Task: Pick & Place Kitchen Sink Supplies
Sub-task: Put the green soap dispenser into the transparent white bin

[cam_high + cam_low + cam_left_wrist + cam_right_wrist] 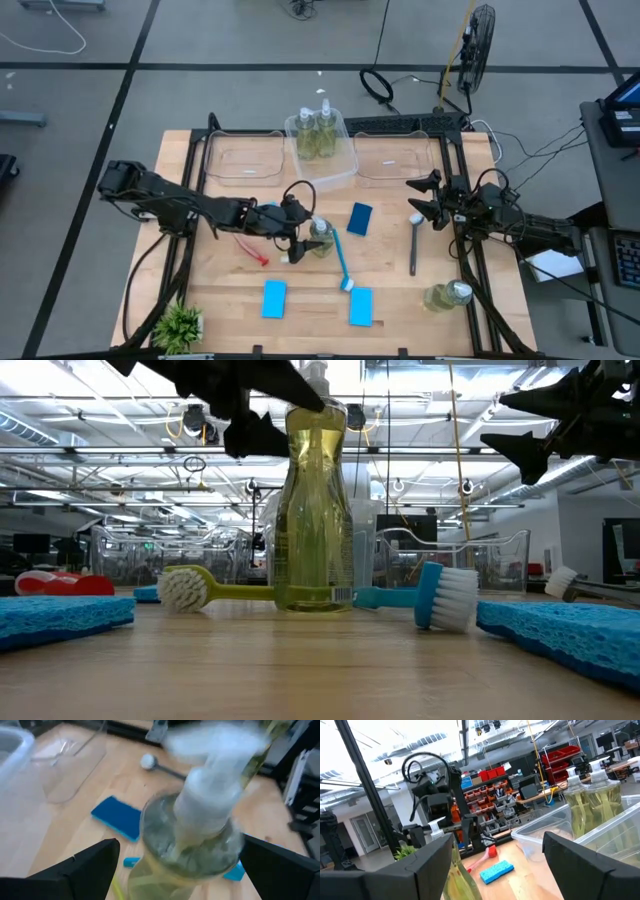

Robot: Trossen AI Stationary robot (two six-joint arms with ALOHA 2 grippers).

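A clear pump bottle [320, 241] of yellow-green liquid stands upright on its base on the table [315, 500]. My left gripper [305, 237] is open, with one finger on either side of the bottle's shoulder [190, 855], below the white pump. My right gripper [427, 201] is open in the air [505, 870], above the white head of the dark grey brush [413, 243]. Another bottle [447, 296] stands upright by the right near edge. Two bottles [318, 135] stand in the middle bin. Four blue sponges [360, 217] [274, 298] [361, 306] lie flat. My left gripper comes at the standing bottle at a downward slant, from the table's left, at the height of its shoulder and neck [200, 827]. Whether either finger [85, 867] touches the bottle, I cannot tell. The bottle's base is on the table.
A blue brush [341, 263], a red brush [253, 251] and a yellow-green brush [205, 590] lie close around the standing bottle. Three clear bins [240, 157] [340, 172] [395, 157] line the far edge. A small potted plant [180, 325] stands at the near left corner.
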